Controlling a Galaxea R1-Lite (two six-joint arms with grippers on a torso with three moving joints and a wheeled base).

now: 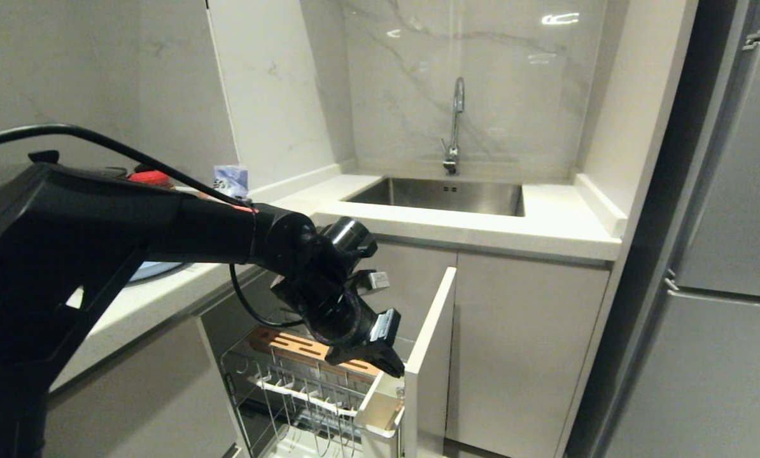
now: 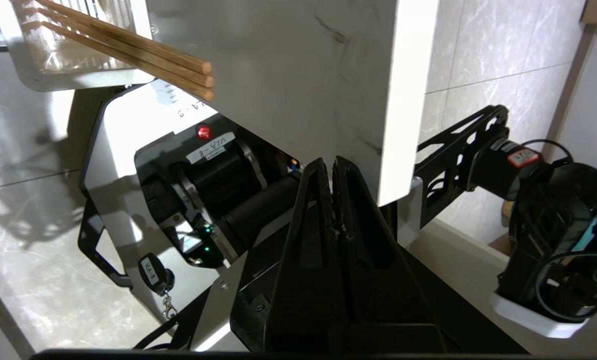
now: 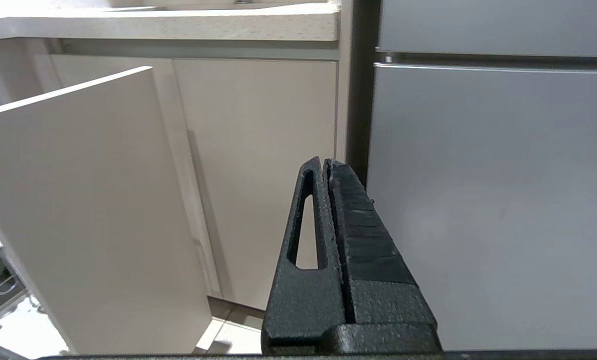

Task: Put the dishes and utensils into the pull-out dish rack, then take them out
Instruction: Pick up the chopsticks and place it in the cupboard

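The pull-out dish rack (image 1: pixel 303 397) stands drawn out under the counter, with its wooden strip (image 1: pixel 291 346), white utensil cup (image 1: pixel 380 407) and tall front panel (image 1: pixel 428 343). My left gripper (image 1: pixel 396 370) hangs shut and empty just above the cup, beside the panel. In the left wrist view this gripper (image 2: pixel 331 162) points down past the panel (image 2: pixel 303 75), and the chopsticks (image 2: pixel 128 45) stand in the cup (image 2: pixel 53 70). My right gripper (image 3: pixel 325 162) is parked low, shut and empty, facing the cabinet doors. The dishes are out of view, unless a pale rim on the counter belongs to one.
The sink (image 1: pixel 440 194) and tap (image 1: pixel 455 121) sit in the counter behind the rack. A grey fridge (image 1: pixel 724 254) stands at the right. A pale curved rim (image 1: pixel 157 270) shows on the counter under my left arm; what it is I cannot tell.
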